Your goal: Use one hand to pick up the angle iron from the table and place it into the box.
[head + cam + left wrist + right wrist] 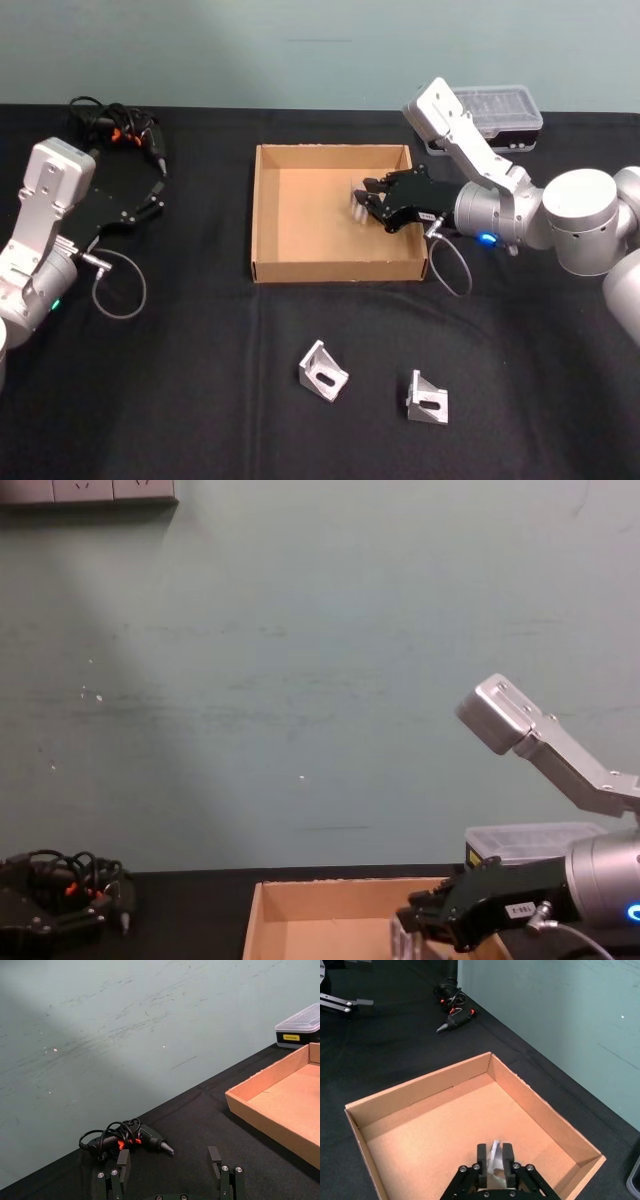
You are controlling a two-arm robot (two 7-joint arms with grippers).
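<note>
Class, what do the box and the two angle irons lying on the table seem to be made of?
Box: tan cardboard, matte, with folded walls. Angle irons: likely metal, perhaps aluminium or steel; pale grey, dull sheen, slotted faces.

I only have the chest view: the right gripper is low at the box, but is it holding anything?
Observer: Yes, the right wrist view shows the right gripper shut on an angle iron, held over the inside of the box.
Operator: Are there more pieces on the table?
Observer: Two: a second angle iron and a third angle iron lie on the table in front of the box.
Operator: And the left arm?
Observer: The left gripper sits open at the table's left side, near a corded tool.
</note>
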